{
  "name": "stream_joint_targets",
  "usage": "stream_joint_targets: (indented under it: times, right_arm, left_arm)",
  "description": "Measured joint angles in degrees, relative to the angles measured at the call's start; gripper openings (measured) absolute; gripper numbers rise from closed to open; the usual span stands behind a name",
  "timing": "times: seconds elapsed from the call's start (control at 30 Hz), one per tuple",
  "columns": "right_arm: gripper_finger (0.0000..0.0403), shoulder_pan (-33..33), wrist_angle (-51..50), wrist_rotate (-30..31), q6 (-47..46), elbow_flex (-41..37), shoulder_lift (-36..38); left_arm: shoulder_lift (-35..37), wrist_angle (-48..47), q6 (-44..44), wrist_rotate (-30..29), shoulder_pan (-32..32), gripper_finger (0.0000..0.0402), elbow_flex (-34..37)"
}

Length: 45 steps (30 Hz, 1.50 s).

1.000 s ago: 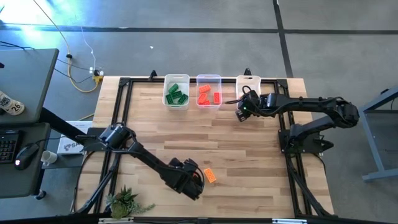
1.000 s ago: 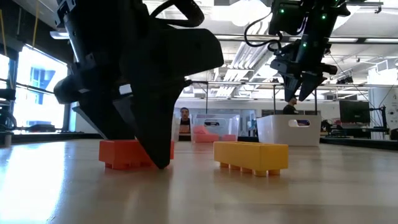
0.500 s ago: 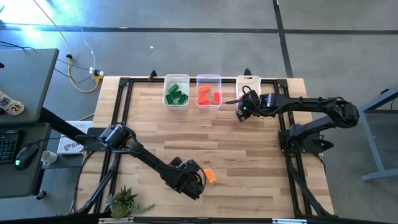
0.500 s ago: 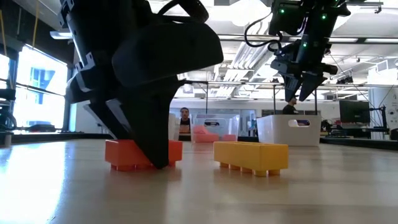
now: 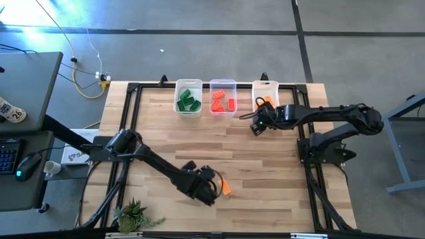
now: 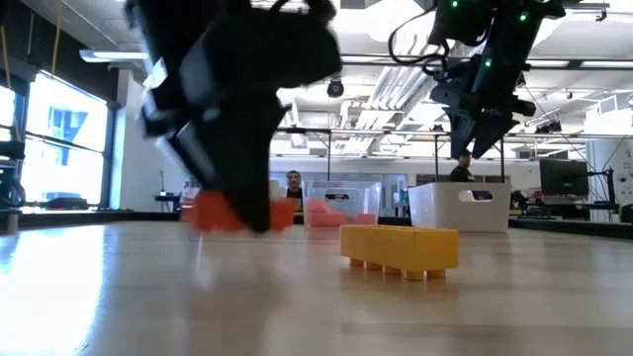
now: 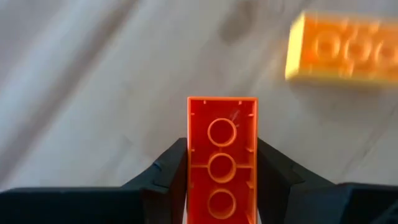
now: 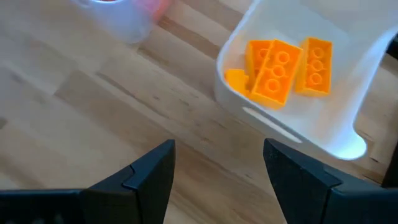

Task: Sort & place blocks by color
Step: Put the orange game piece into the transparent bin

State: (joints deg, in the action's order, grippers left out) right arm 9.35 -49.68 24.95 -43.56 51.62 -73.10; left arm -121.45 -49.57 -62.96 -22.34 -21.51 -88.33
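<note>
Your left gripper (image 5: 211,190) sits close to the desk's (image 5: 159,133) near edge, its fingers (image 7: 168,171) clenched on a red block (image 7: 222,158), raised just clear of the wood in the low view. An orange block (image 5: 225,188) lies just beside it. Open planks stretch between there and the far edge, where you see a bin of green blocks (image 5: 188,101), a bin of red blocks (image 5: 223,101), then a bin of orange blocks (image 8: 287,68). Your right gripper (image 5: 254,125) hovers beside that last bin, fingers (image 8: 149,180) released and empty.
</note>
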Motion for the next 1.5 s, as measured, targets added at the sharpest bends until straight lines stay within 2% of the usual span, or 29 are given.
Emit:
stream_joint_targets:
  times: [0.23, 0.37, 0.63, 0.73, 0.97, 1.17, 1.5]
  right_arm:
    - [0.0233, -5.24, 0.44, 2.66, -3.03, 0.00, 0.00]
    - [0.0233, -7.79, 1.17, 4.30, -3.18, 0.00, 0.00]
    - [0.0233, -11.10, 1.19, 6.58, -9.36, 0.00, 0.00]
    - [0.0233, -12.67, 1.19, 6.55, -11.48, 0.00, 0.00]
    - [0.0233, -16.05, 1.48, 6.55, -15.62, 0.00, 0.00]
    - [0.0233, -19.33, 2.10, 6.54, -19.53, 0.00, 0.00]
    - [0.0233, -23.37, 6.85, 6.42, -27.57, 0.00, 0.00]
  left_arm:
    - [4.06, -2.46, 8.01, -2.11, 5.06, 0.0114, -0.05]
    - [5.40, -2.90, 13.63, -2.52, 9.65, 0.0114, -0.10]
    - [7.26, -2.51, 25.55, -2.70, 19.94, 0.0114, -0.12]
    - [8.49, -0.54, 29.44, -2.74, 23.40, 0.0114, -0.12]
    - [10.83, 10.85, 40.28, -2.67, 32.12, 0.0114, -0.16]
    - [10.87, 18.89, 46.94, 2.48, 40.65, 0.0114, -0.16]
    - [10.77, 20.77, 50.70, 9.67, 50.48, 0.0116, -0.16]
